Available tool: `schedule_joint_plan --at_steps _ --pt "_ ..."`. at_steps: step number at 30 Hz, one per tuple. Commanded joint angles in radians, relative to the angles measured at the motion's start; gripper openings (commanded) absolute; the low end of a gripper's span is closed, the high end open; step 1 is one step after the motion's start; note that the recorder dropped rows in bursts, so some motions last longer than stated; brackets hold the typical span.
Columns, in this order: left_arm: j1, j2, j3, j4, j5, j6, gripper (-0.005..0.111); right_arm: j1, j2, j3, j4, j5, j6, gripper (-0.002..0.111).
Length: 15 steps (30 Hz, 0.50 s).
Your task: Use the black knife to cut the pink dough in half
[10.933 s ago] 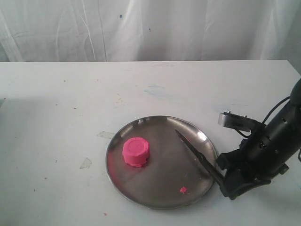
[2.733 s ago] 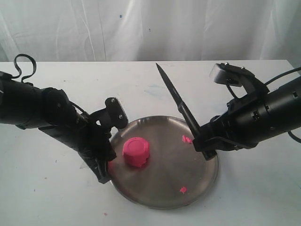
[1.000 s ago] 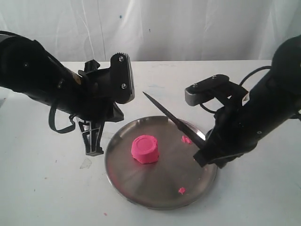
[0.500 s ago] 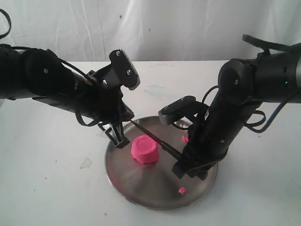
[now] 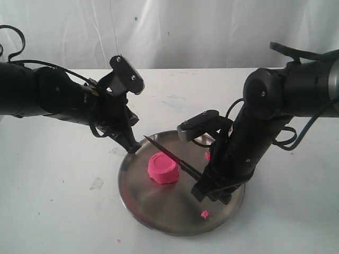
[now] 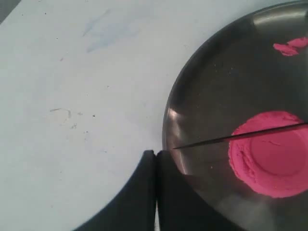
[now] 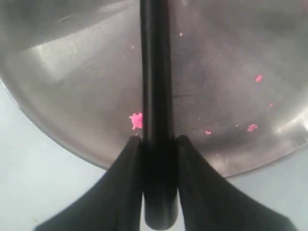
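Two arms work over one white surface [image 5: 63, 211] backed by a pale curtain [image 5: 212, 32]; the surface is scuffed and faintly stained, and we see nothing else standing on it.

The steel plate [image 5: 153, 214] lies between the arms. We judge that it serves to catch crumbs and protect the surface during the cut.

The pink dough [image 5: 162, 168] sits on the plate as one whole round puck, left of the plate's middle in the exterior view. It is not yet divided.

The right hand [image 7: 157, 144] is clenched on the handle of the black knife [image 5: 172, 159]. We see the blade slanting across the puck, its point reaching the plate's rim near the left hand. In the left wrist view the edge [image 6: 240, 137] crosses the upper part of the puck rather than its centre, so we judge that a halving cut needs a shift toward the middle. We cannot tell whether the edge touches the dough.

The left hand [image 6: 155, 159] has its fingers pressed together, grasping nothing, above the plate's rim. We judge that it is moving to bear on the knife's tip.

Small pink crumbs [image 7: 136, 120] lie scattered on the plate.
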Motion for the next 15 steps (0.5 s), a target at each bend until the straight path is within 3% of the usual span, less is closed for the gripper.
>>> schedule_joint_plan --at_steps 1,8,15 --pt "0.001 0.015 -0.002 0.007 0.012 -0.014 0.000 0.001 -0.004 -0.010 0.006 0.005 -0.017 0.000" --pt "-0.004 0.030 -0.002 0.005 0.012 -0.124 0.000 0.001 -0.002 -0.010 0.022 0.026 -0.051 0.000" --pt "-0.073 0.030 -0.002 0.005 -0.069 -0.124 0.000 0.001 0.043 -0.016 0.022 0.029 -0.051 0.000"
